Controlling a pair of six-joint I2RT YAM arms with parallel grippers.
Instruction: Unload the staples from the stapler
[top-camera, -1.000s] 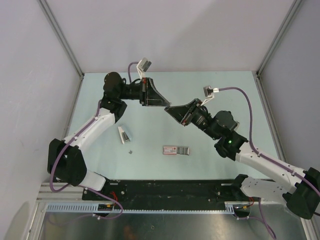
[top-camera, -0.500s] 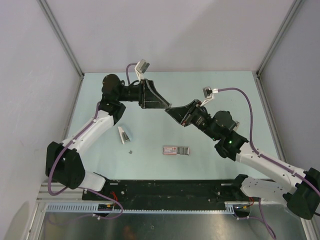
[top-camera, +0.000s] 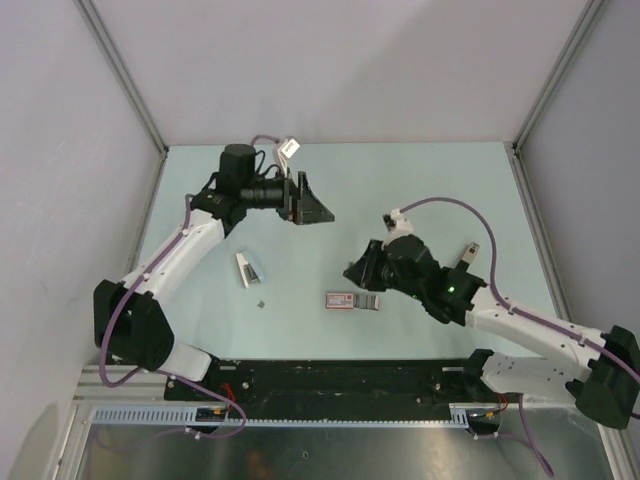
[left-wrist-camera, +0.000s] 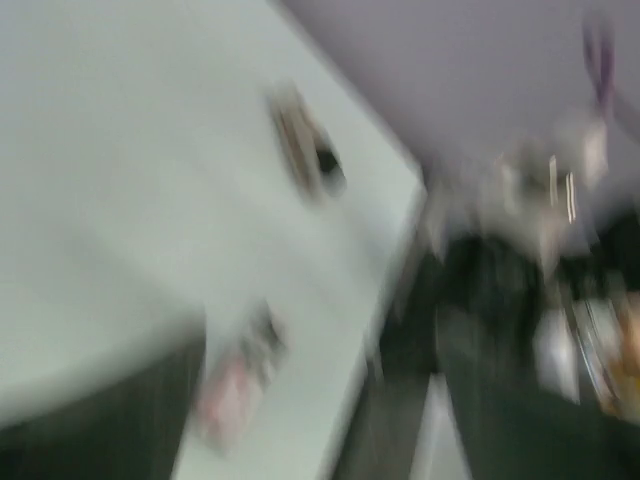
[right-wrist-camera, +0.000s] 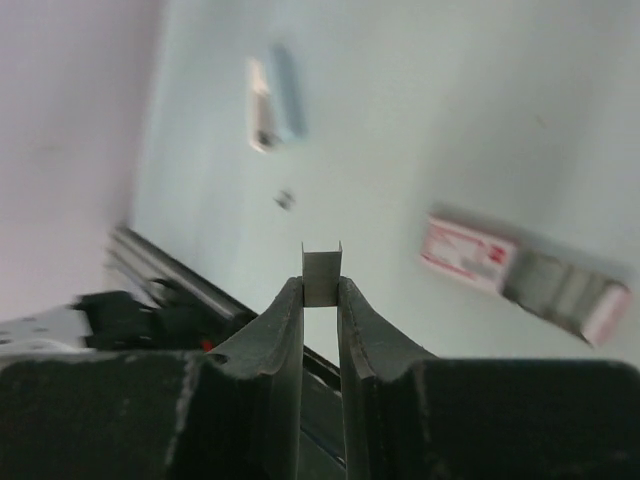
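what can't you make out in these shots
Left end effector: the left wrist view is all motion blur and the top view shows only a dark wedge, so open or shut is unclear.
U-shaped metal strip: the right wrist view sees it end-on, hiding its length; in the top view the right end effector covers it.
Dark speck: too small to identify.

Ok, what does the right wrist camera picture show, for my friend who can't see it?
The two dark fingers of the right gripper pinch a small silvery U-shaped metal piece above a pale green table. On the table beyond lie the red and white box of grey staples at right, the pale staples at upper left and a tiny dark speck.
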